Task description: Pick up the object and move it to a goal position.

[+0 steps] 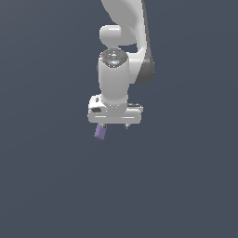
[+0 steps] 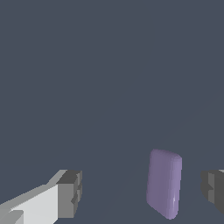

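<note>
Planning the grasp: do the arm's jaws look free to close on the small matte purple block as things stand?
Probably yes. In the wrist view the small matte purple block sits between the open jaws of the white gripper, nearer one finger, with nothing else between them.

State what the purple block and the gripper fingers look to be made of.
Purple block: smooth matte plastic by the look, with rounded edges and one faint highlight; a render, so uncertain. Fingers: dull grey pads, rubber-like, ridged faces, on a white glossy body.
</note>
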`<state>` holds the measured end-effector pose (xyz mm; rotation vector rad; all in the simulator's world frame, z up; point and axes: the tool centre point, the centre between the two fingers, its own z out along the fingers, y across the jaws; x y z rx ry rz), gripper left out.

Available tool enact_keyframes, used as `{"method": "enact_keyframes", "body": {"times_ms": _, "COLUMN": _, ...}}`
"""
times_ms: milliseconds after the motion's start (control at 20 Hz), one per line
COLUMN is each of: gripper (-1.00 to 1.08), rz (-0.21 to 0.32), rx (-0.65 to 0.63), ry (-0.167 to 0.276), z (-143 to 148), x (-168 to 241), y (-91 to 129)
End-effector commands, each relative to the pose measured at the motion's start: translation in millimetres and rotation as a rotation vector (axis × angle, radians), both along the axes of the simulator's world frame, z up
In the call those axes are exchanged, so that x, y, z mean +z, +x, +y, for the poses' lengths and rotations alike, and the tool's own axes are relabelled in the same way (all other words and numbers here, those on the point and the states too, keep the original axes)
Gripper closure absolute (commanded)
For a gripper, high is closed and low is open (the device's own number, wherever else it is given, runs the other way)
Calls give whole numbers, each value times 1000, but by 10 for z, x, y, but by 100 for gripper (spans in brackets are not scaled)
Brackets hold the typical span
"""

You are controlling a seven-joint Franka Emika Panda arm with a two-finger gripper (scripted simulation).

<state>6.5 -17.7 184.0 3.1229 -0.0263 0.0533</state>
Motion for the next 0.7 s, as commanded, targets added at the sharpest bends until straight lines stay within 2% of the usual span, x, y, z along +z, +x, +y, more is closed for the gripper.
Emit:
{"method": "enact_keyframes", "body": {"times_ms": 0, "gripper": -92, "rz": 0, "rx": 0, "ry": 0, "z": 0, "x": 0, "y": 0}}
{"method": "enact_keyframes", "body": {"times_ms": 400, "gripper": -92, "rz": -33, "rx": -22, "ry": -19, "z": -206, "x": 161, "y": 33}}
{"method": "enact_keyframes", "body": {"times_ms": 650, "gripper": -92, "rz": -34, "rx": -23, "ry": -19, "z": -211, "x": 159, "y": 30}}
